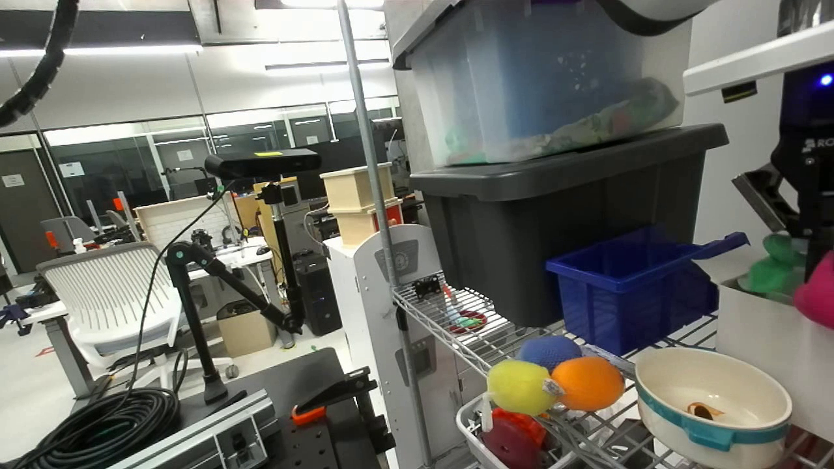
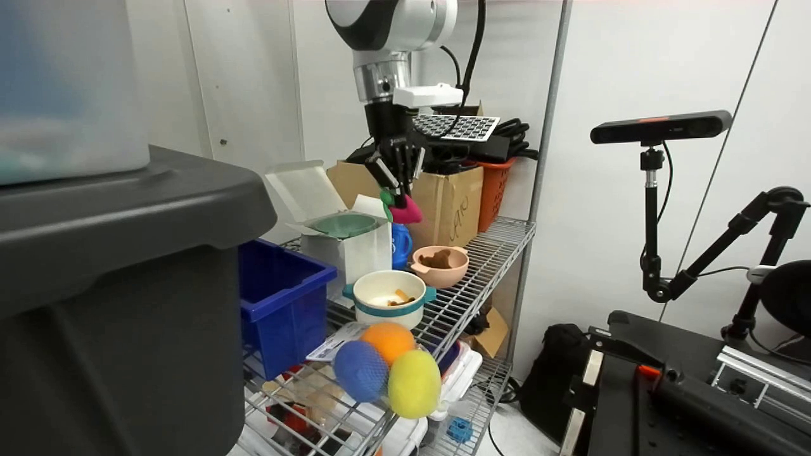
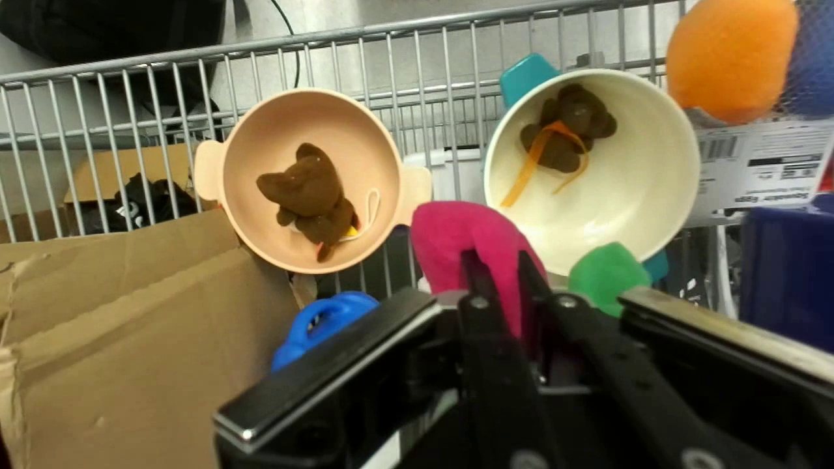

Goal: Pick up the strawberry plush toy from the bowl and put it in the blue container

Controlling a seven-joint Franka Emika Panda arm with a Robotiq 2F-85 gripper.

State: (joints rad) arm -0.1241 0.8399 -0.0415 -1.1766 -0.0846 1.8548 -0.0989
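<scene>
One Robotiq gripper (image 3: 498, 257) is pinching the strawberry plush (image 2: 408, 212); good transfer is probably requiring travel inside the wire shelf's open edge (image 2: 485, 282), then lowering into the blue crate (image 1: 616, 316)

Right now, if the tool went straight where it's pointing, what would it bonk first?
Probably the wire shelf between the peach bowl and cream bowl; the strawberry in the tool would touch first. Depth is unclear, so a bowl's rim might get bumped.
</scene>
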